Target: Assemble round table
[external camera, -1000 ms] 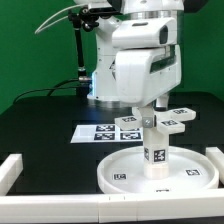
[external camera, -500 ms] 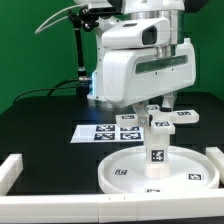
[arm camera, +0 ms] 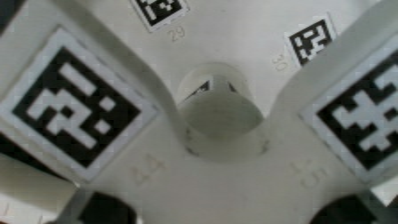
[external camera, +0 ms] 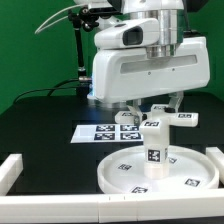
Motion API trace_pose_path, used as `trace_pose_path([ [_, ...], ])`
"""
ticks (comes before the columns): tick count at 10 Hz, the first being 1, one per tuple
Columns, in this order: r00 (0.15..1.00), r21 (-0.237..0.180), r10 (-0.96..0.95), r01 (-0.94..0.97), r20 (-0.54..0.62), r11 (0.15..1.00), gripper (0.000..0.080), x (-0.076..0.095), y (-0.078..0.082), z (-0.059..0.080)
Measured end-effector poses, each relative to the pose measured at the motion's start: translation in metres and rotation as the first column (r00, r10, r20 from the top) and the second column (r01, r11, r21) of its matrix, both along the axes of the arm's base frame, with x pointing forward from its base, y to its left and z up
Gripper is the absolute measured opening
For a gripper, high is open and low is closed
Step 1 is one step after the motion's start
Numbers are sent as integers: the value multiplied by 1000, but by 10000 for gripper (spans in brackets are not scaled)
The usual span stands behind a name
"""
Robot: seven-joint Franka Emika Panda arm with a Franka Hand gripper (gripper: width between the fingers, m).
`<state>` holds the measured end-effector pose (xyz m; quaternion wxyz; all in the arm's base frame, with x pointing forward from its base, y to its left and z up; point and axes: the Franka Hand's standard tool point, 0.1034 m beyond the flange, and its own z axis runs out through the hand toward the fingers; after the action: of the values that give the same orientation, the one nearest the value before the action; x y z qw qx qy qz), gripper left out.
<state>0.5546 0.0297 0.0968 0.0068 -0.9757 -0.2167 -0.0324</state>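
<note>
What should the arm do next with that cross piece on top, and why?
Probably turn the foot piece further onto the leg, which stands upright in the disc. The gripper sits over the foot, centred on its hub, so seating it seems the likely step.

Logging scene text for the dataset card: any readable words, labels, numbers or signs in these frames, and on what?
Words, brands: none readable in either view.
Numbers: small printed 14, 15, 29 and 30 beside the tags in the wrist view.
Signs: only black-and-white square tags, patterns without characters, on the white plastic cross-shaped foot piece, the short white cylindrical leg, the large white rimmed round disc and the flat white marker board.
Tags on the disc and board are too small to resolve.
</note>
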Motion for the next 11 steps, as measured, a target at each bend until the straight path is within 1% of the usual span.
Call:
trace_pose_path([
  [1, 1000, -1, 11, -11, 0, 1000, 565, 0, 0, 0],
  [2, 1000, -4, 12, -12, -12, 1000, 635, -2, 0, 5],
  [4, 999, -13, 15, -15, -31, 1000, 645, -3, 0, 25],
  [5, 999, -14, 18, -19, -30, 1000, 649, -2, 1, 29],
  [6, 999, -13, 18, -18, -34, 1000, 649, -4, 1, 24],
  [11, 999, -12, 18, -18, -37, 1000, 649, -4, 1, 22],
])
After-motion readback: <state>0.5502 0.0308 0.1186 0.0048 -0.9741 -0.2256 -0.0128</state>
